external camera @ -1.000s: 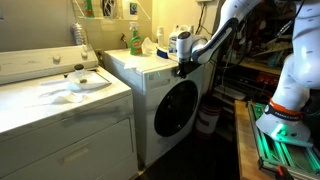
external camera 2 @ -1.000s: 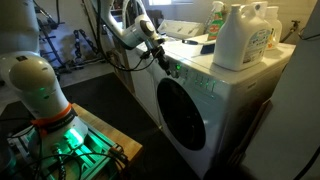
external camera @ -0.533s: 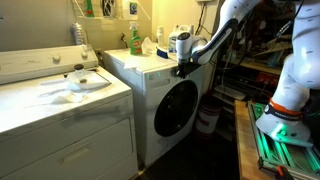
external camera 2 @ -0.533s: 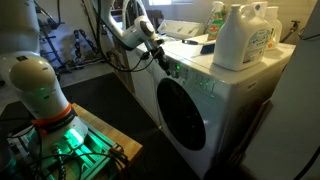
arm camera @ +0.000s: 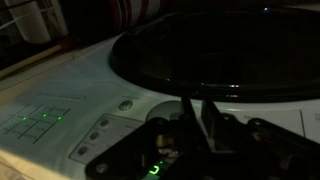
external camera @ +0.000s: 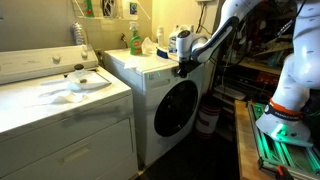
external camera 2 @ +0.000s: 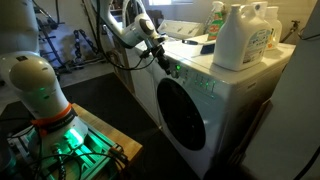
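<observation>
A white front-load washing machine (external camera: 150, 75) with a dark round door (external camera: 176, 107) shows in both exterior views; the door also appears in an exterior view (external camera 2: 186, 112). My gripper (external camera: 181, 68) is at the machine's top front corner, against the control panel above the door (external camera 2: 163, 62). In the wrist view the two dark fingers (arm camera: 198, 112) are close together with nothing between them, their tips on the white panel just beside the door rim (arm camera: 200, 88). A round button (arm camera: 125, 103) and green lit keys (arm camera: 38, 122) lie to the left of the fingers.
White detergent jugs (external camera 2: 240, 38) and a green bottle (external camera: 134, 40) stand on the washer top. A white top-load machine (external camera: 60, 95) stands beside it. The robot's base (external camera 2: 51, 142) sits on a green-lit stand (external camera 2: 60, 140). A bucket (external camera: 208, 118) is on the floor.
</observation>
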You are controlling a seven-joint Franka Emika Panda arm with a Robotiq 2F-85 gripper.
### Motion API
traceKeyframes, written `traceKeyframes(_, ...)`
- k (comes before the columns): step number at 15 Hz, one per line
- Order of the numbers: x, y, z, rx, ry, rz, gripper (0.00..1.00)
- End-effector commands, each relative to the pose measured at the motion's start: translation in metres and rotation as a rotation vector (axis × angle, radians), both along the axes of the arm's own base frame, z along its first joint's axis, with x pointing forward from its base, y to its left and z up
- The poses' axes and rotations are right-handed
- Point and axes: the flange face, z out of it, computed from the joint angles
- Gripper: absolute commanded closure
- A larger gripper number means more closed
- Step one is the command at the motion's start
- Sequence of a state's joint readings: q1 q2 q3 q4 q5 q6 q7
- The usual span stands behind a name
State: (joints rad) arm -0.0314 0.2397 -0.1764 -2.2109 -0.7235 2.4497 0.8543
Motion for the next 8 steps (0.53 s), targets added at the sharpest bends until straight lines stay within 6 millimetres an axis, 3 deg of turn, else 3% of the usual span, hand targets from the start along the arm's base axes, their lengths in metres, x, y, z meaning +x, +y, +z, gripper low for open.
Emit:
traceKeyframes(1,-0.019,-0.02,0.028,0.038,0.106,0.068,0.51)
traceKeyframes(5,-0.02,-0.045,0.04,0.099,0.144,0.1,0.22)
traceKeyframes(8,-0.02,-0.051,0.037,0.165,0.167,0.117,0.0)
